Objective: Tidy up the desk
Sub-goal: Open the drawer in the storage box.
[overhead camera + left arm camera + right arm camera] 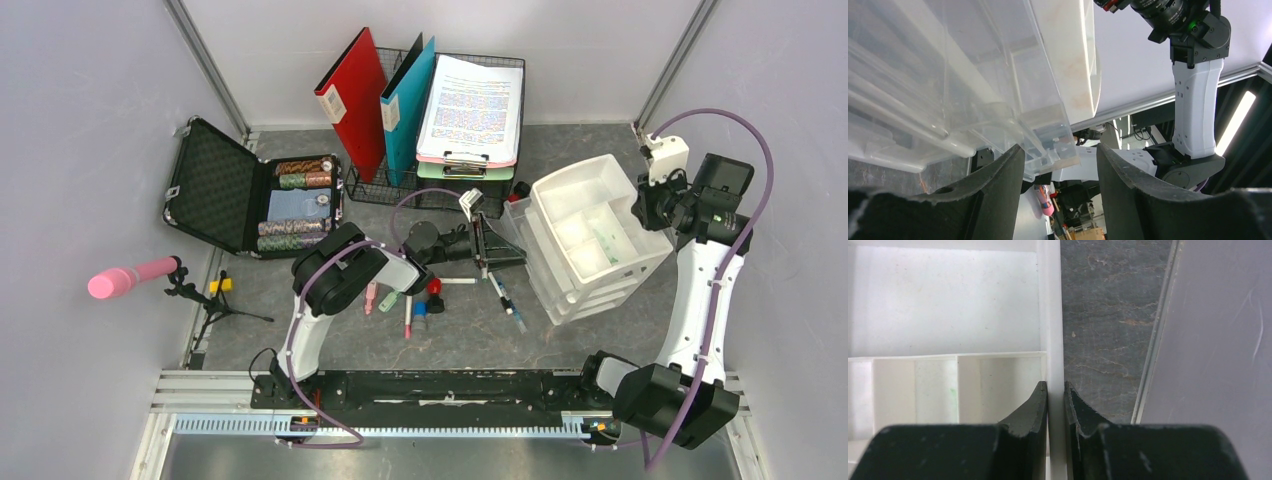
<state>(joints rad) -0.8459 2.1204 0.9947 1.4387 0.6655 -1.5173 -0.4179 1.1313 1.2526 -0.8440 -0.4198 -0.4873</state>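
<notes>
The dark-grey mottled desk holds a white plastic drawer organizer at the centre right, sitting skewed. My right gripper is shut on the right rim of its top tray, one finger inside the tray and one outside. My left gripper is open at the organizer's left side. In the left wrist view a corner of a translucent drawer lies between the open fingers, close to the left one. Several pens and markers lie loose on the desk under my left arm.
An open black foam-lined case with chip rolls sits at the left. A wire basket at the back holds a red folder, a teal folder and a clipboard. A pink microphone on a tripod stands at the far left. Two more pens lie by the organizer.
</notes>
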